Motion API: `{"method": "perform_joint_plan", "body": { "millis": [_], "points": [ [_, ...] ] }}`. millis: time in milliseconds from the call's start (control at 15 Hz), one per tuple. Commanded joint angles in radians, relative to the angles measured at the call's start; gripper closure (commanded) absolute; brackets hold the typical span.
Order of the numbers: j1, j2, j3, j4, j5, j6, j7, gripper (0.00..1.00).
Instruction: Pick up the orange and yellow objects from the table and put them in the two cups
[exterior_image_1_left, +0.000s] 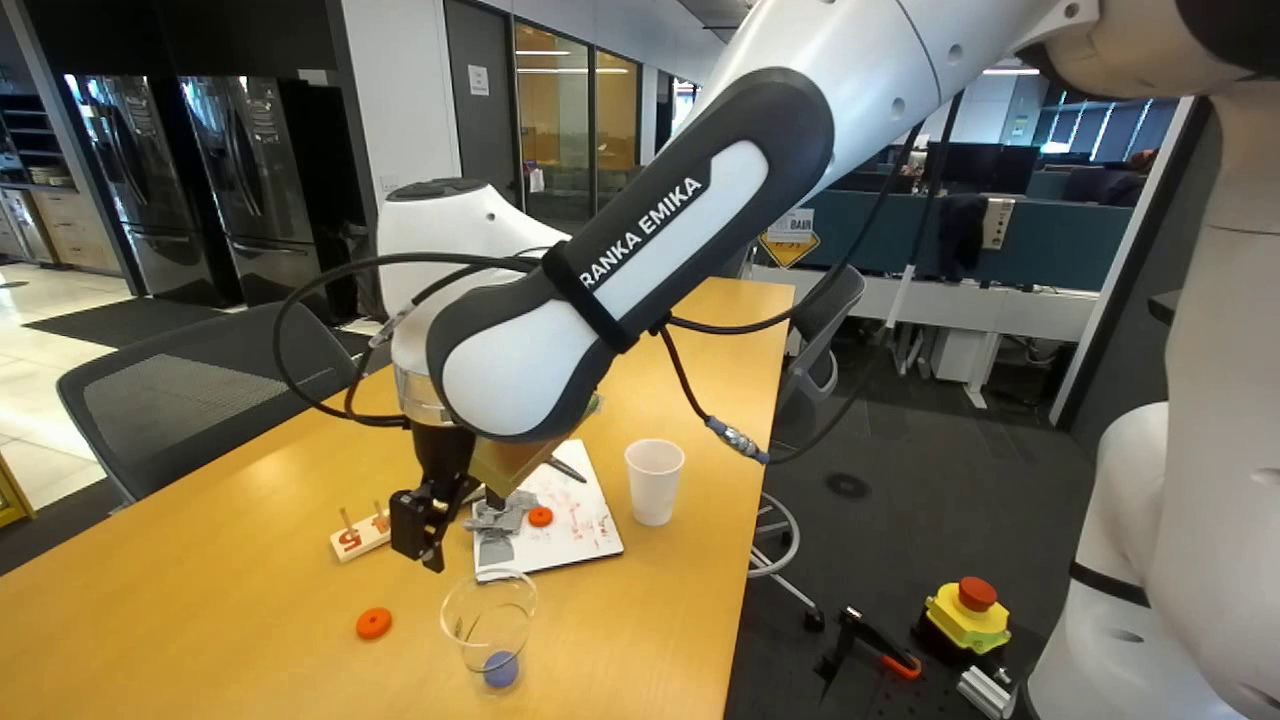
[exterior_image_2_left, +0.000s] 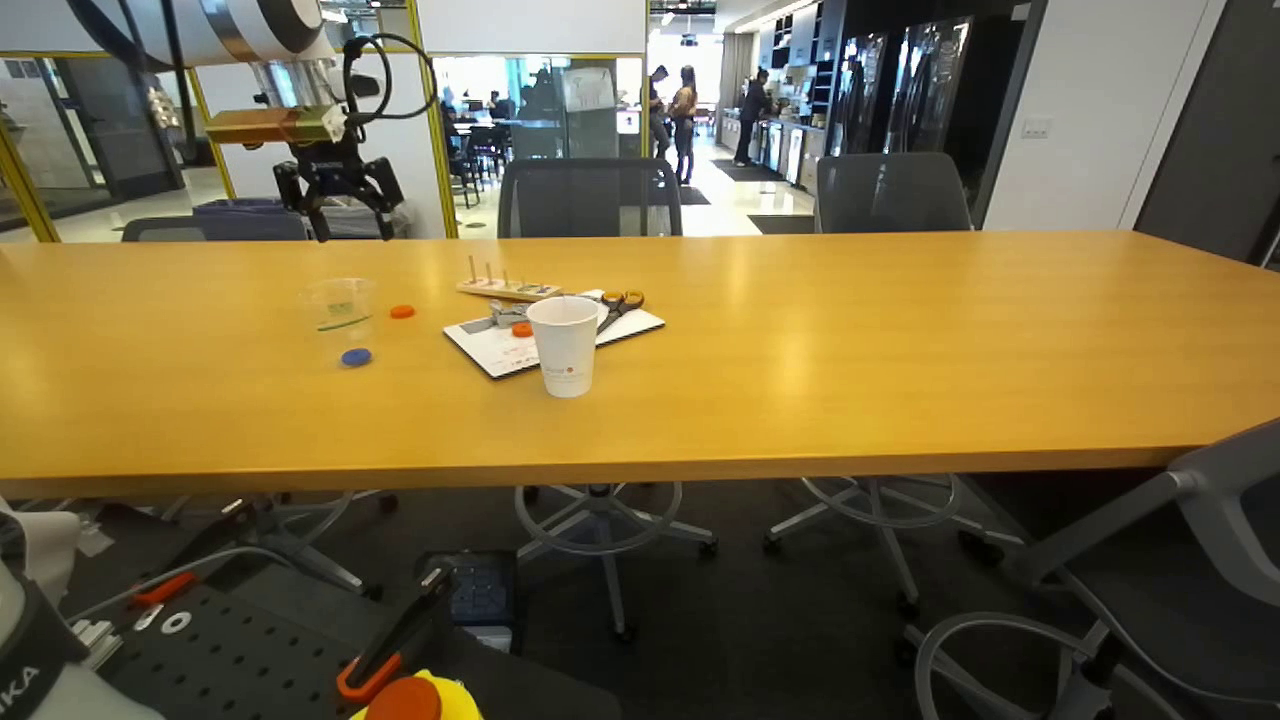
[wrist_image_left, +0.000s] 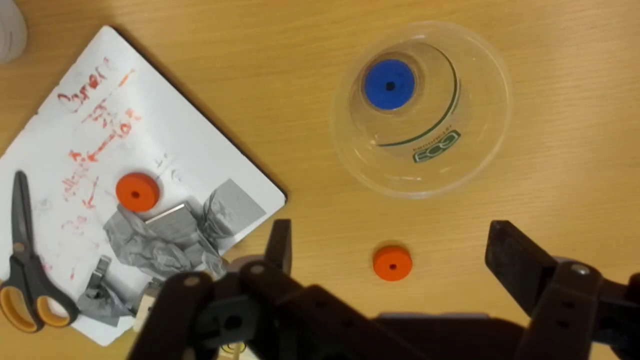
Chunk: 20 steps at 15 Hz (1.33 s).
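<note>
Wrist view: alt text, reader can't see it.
Open, empty gripper over a wooden table; an orange disc lies below, framed by its jaws. Higher in frame, a clear cup holds a blue disc; left, a whiteboard with scissors and another orange disc.

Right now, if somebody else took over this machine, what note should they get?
Jaws: open and empty, above the table.
Orange: one orange disc on the table near the clear cup, a second orange disc on the white board.
Yellow: no loose piece I can make out.
Cups: both upright; the white cup stands near the board.
Done: a blue disc shows at the clear cup's bottom, but no orange one. The white cup's inside is hidden.
Left: both orange discs.
</note>
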Motion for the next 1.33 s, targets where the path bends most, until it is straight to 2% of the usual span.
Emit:
{"method": "perform_joint_plan", "body": {
  "millis": [0,600,1267],
  "points": [
    [0.035,0.079,0.01,0.111,-0.054,-0.033,-0.05,0.0],
    [0.067,0.387,-0.017,0.373,-0.067,-0.043,-0.278,0.0],
    [0.063,0.597,-0.027,0.599,-0.045,-0.069,-0.45,0.0]
  ]
}}
